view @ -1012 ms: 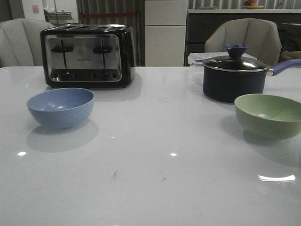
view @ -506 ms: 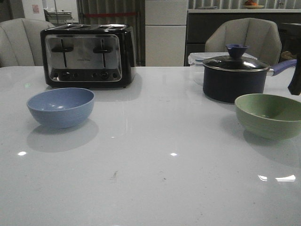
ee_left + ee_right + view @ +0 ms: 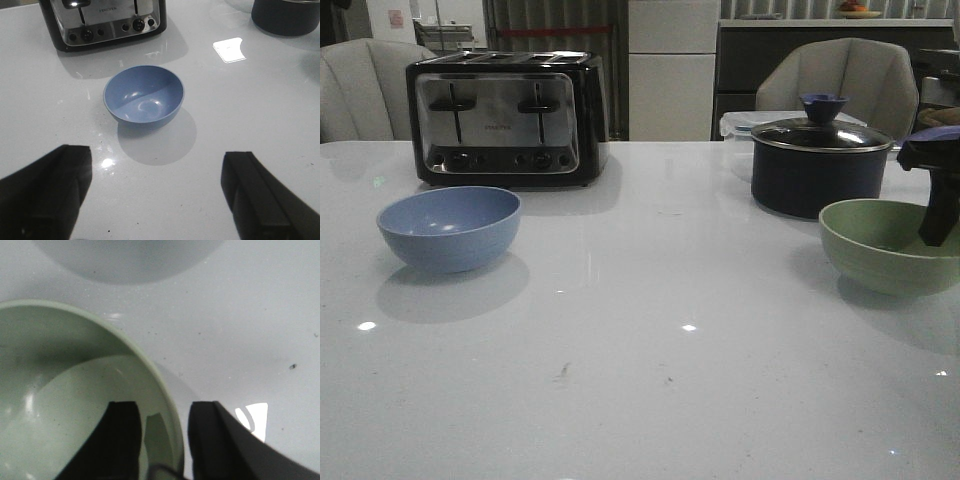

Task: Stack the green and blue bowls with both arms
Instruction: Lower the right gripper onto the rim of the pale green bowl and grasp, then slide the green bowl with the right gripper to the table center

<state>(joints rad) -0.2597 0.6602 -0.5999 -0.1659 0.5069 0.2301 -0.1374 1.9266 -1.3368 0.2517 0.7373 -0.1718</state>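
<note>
The dusty blue bowl (image 3: pixel 450 228) sits upright on the white table at the left, in front of the toaster. In the left wrist view it (image 3: pixel 143 95) lies ahead of my left gripper (image 3: pixel 157 155), which is open wide, empty and above the bare table. The left gripper is out of the front view. The pale green bowl (image 3: pixel 885 245) sits upright at the right. My right gripper (image 3: pixel 937 225) reaches down over its right side. In the right wrist view the gripper (image 3: pixel 162 407) straddles the green bowl's (image 3: pixel 75 405) rim, one finger inside and one outside, with a small gap showing.
A black and chrome toaster (image 3: pixel 505 115) stands at the back left. A dark lidded saucepan (image 3: pixel 820 165) with a blue-purple handle stands just behind the green bowl, with a clear plastic box (image 3: pixel 735 125) behind it. Chairs stand beyond the table's far edge.
My right arm came in from the right edge of the front view and dropped onto the green bowl's right rim. Neither bowl has moved.
</note>
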